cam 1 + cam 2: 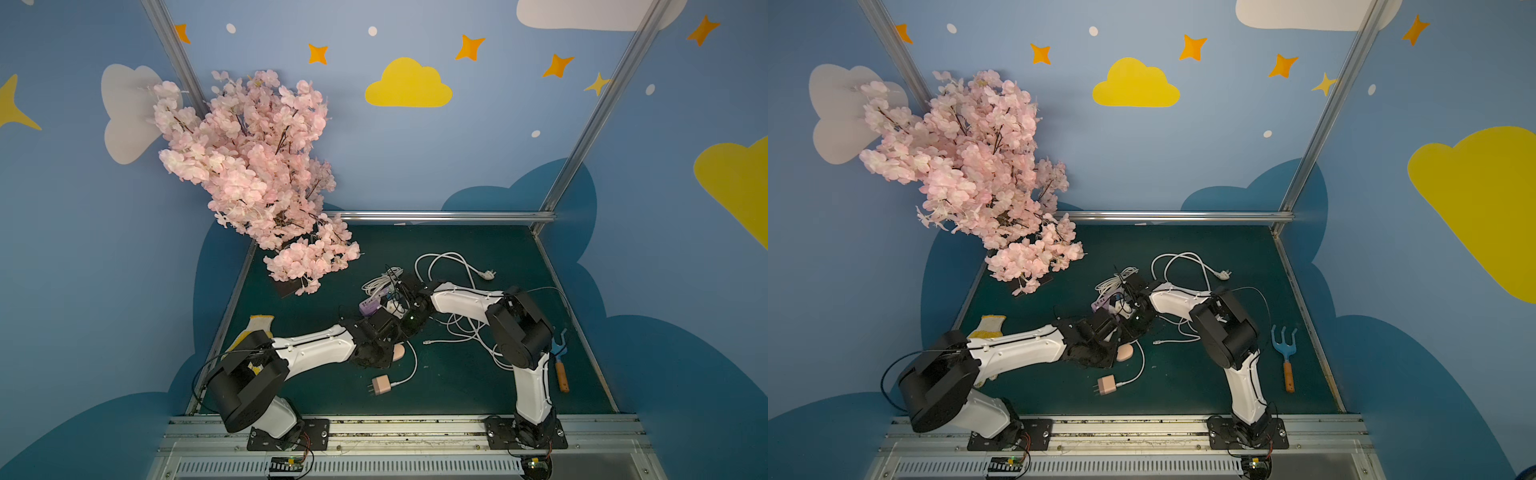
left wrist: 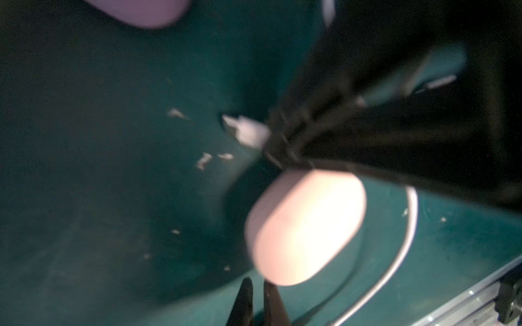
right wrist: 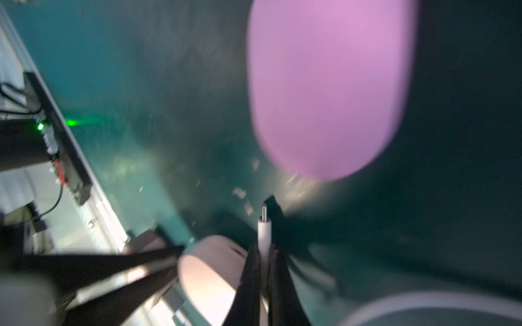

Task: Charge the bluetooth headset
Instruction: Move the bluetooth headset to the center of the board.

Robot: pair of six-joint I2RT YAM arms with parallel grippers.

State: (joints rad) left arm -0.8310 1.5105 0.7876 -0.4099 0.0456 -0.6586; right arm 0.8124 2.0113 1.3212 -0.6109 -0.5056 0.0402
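Green table (image 1: 478, 386), both grippers crowded mid-table. Purple block (image 3: 324, 84) looms ahead of the plug. Peach case (image 2: 305, 225), likely the headset's, lies on the table just off the left gripper (image 2: 258, 293), whose jaws sit nearly together, empty. Right gripper (image 3: 264, 254) clamped on the white plug (image 3: 264, 228), metal pin forward. Port not visible: steady the case with the left, square the pin, push slowly.

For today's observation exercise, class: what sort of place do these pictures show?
Probably a robot test booth dressed like a child's room: an aluminium frame encloses a green table, two robot arms are bolted to its front rail, and the walls carry painted clouds and stars.
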